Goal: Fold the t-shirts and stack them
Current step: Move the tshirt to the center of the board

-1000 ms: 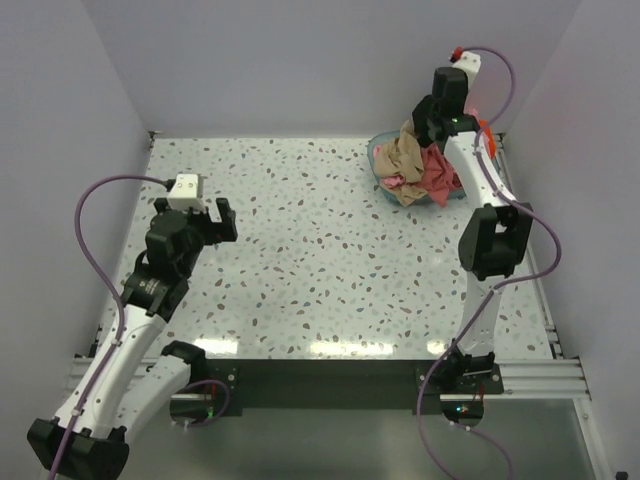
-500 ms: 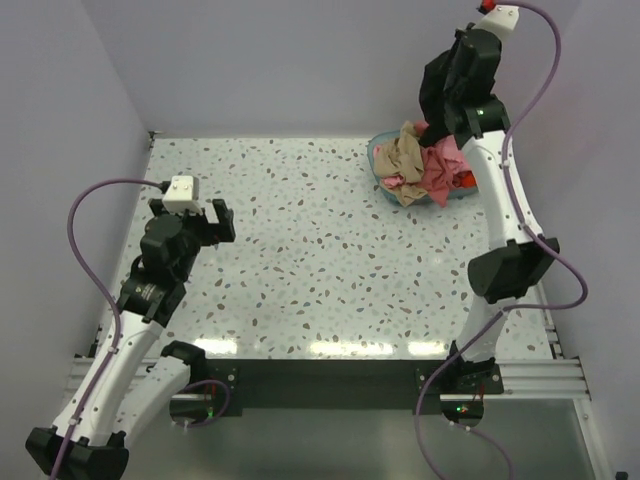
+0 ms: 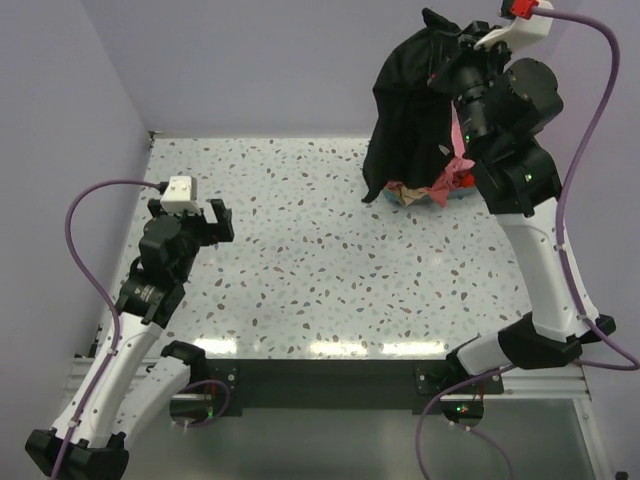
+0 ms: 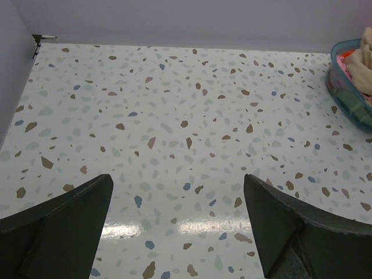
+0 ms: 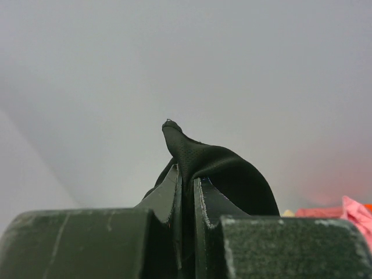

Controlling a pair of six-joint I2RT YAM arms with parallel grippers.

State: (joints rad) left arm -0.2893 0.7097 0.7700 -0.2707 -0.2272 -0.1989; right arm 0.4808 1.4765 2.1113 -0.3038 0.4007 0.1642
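Right gripper (image 5: pixel 187 183): jaws clamped on a fold of the black t-shirt (image 3: pixel 405 110), held high. The cloth hangs below the jaws, its hem over the teal basket (image 4: pixel 347 100) holding the pink t-shirt (image 3: pixel 458 168) and tan t-shirt (image 4: pixel 365 49). Left gripper (image 4: pixel 177 189): jaws wide apart, gripping nothing, above the speckled table (image 4: pixel 174 104), basket well to their right.

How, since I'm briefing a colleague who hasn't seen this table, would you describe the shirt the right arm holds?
At the speckled table's far right corner sits a teal basket. Above it the right gripper pinches a black t-shirt that hangs down. It alone is black and aloft; the pink shirt and beige shirt lie inside.
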